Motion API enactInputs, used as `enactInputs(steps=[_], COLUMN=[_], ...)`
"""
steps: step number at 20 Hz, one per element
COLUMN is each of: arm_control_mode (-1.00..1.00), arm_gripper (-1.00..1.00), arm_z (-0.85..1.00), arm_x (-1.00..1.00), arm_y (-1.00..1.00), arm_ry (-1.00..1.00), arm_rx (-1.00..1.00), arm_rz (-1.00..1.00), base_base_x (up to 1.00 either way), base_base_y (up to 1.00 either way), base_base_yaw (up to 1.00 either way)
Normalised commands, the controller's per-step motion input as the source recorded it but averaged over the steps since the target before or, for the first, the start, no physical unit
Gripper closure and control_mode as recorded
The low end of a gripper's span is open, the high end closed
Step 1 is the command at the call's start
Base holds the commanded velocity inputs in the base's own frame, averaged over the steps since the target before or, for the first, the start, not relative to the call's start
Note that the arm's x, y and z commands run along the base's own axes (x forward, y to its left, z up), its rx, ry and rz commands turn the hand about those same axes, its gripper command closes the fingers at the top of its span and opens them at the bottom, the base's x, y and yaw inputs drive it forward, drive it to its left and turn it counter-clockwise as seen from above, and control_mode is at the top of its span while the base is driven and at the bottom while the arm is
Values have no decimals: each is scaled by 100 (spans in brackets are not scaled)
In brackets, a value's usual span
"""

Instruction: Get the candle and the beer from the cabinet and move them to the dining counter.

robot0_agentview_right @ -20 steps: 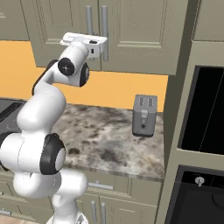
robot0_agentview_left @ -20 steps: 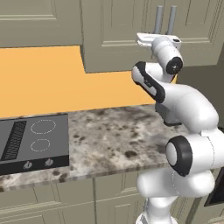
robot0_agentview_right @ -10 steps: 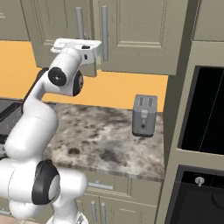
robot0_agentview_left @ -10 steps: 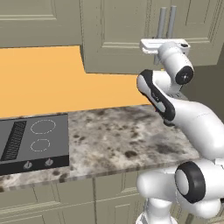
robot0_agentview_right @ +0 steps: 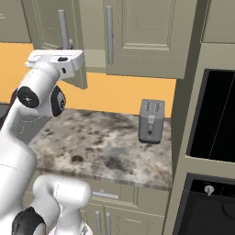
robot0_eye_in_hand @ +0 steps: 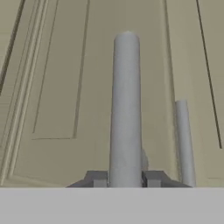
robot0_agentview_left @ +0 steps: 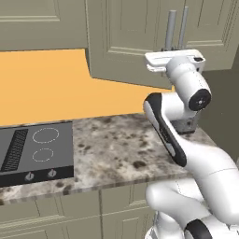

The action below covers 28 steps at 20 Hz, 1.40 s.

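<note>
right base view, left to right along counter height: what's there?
gripper shut on the cabinet door handle → toaster → oven

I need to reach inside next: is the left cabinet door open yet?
Partly open. In the right base view the door swings out from the cabinet front, its bottom edge jutting forward, with the gripper shut on its handle.

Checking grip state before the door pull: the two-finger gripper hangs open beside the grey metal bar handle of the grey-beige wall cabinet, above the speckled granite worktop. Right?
Not quite. The two-finger gripper is shut on the grey metal bar handle, not open beside it; the hand view shows the fingertips on both sides of it. The grey-beige wall cabinet and speckled granite worktop are as stated.
</note>
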Motion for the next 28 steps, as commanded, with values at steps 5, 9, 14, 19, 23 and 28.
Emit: enactInputs(steps=[5, 9, 14, 19, 23, 28], arm_control_mode=[-100, -100, -100, -100, -100, -100], arm_gripper=[-100, -100, -100, -100, -100, -100], arm_z=[0, 0, 37, 48, 22, -25], arm_x=[-91, -53, -50, -51, -41, -6], arm_y=[73, 18, -51, -84, -69, -62], arm_ry=[0, 0, 0, 10, 18, 22], arm_rx=[0, 3, 19, 30, 28, 30], arm_rz=[1, 3, 3, 8, 12, 14], base_base_x=[0, 0, 0, 0, 0, 0], base_base_y=[0, 0, 0, 0, 0, 0], base_base_yaw=[0, 0, 0, 0, 0, 0])
